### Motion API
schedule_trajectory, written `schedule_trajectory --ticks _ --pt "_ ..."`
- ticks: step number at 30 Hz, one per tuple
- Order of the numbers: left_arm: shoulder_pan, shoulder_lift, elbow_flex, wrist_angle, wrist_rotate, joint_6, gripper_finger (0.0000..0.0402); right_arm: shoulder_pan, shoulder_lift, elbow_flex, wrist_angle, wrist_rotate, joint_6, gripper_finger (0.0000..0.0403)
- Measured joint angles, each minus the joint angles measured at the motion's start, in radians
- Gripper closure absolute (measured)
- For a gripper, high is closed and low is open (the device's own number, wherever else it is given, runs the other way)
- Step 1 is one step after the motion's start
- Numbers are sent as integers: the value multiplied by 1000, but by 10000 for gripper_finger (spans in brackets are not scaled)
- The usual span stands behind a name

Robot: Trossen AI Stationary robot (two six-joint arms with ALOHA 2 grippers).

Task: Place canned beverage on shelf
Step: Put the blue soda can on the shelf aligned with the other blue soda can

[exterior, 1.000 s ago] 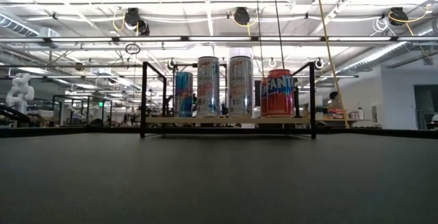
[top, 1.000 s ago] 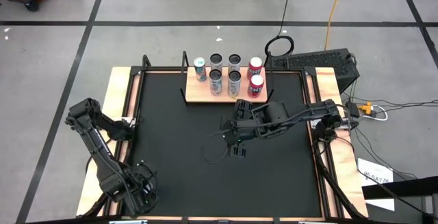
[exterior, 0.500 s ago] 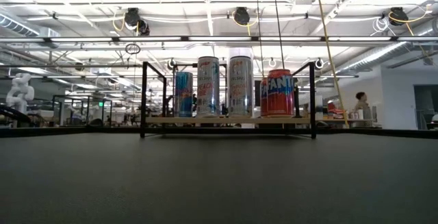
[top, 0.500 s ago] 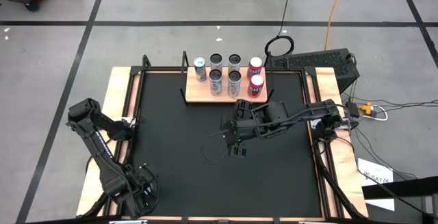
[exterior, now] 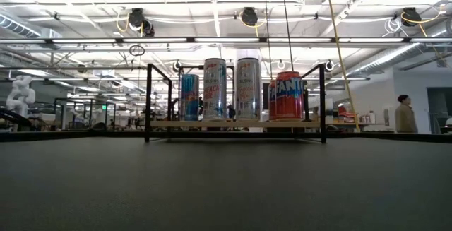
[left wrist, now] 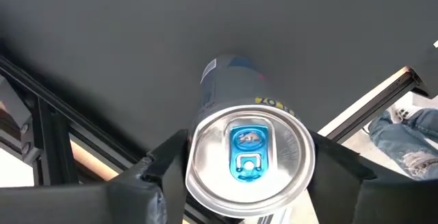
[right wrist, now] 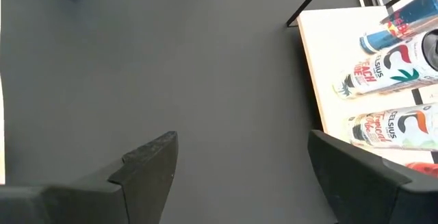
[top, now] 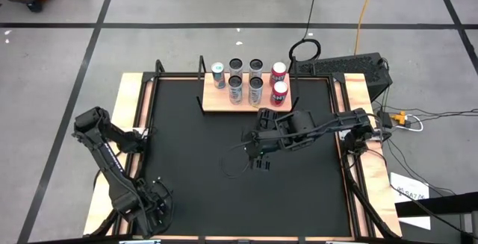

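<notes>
While the left hand (left wrist: 250,183) grips a can (left wrist: 248,152) upright at the counter's (top: 202,162) near-left corner, the shelf (top: 246,101) lies well apart at the far edge. Nearer it, the right hand (top: 260,163) hangs spread and empty.

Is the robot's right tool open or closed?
Open. In the right wrist view, the right tool has its two dark fingers spread wide apart, with only bare black table mat between them.

Light-wood shelf (top: 246,104), black mat (top: 194,169), red cans (top: 279,92)
</notes>
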Motion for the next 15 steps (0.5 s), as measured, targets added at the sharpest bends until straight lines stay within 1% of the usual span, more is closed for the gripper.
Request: schedule_trajectory --ticks 3,6,11,15 --pt "20 -7 0 -8 27 2 193 5 -18 0 -5 3 4 91" --pt "54 -20 1 -17 40 59 192 8 -60 0 -20 7 6 91" --pt "150 -43 32 -65 56 208 190 8 -145 0 -95 35 29 91" --pt "252 -47 106 -130 82 385 190 5 -210 -9 -113 80 34 91"
